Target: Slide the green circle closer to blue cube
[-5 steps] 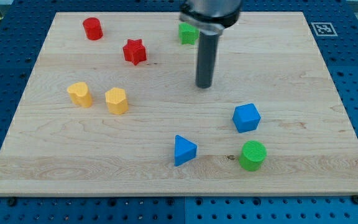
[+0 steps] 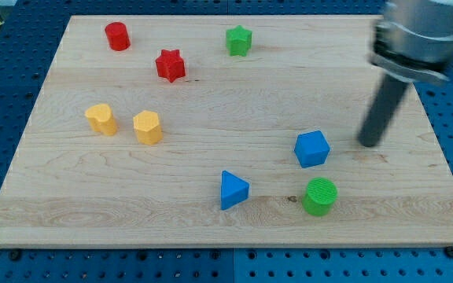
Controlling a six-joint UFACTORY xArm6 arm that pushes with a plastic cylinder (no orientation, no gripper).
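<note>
The green circle [image 2: 320, 196] lies near the view's bottom right on the wooden board [image 2: 69, 212]. The blue cube [image 2: 312, 148] sits just above it and slightly left, a small gap between them. My tip [image 2: 368, 144] is right of the blue cube, about level with it, and above and right of the green circle, touching neither.
A blue triangle [image 2: 233, 189] lies left of the green circle. A green star [image 2: 239, 40], a red star [image 2: 171, 65] and a red cylinder [image 2: 117, 36] are near the view's top. Two yellow blocks [image 2: 101, 119] [image 2: 148, 126] sit at the left.
My tip has moved from the board's upper middle to the right and down, ending beside the blue cube. No block has moved.
</note>
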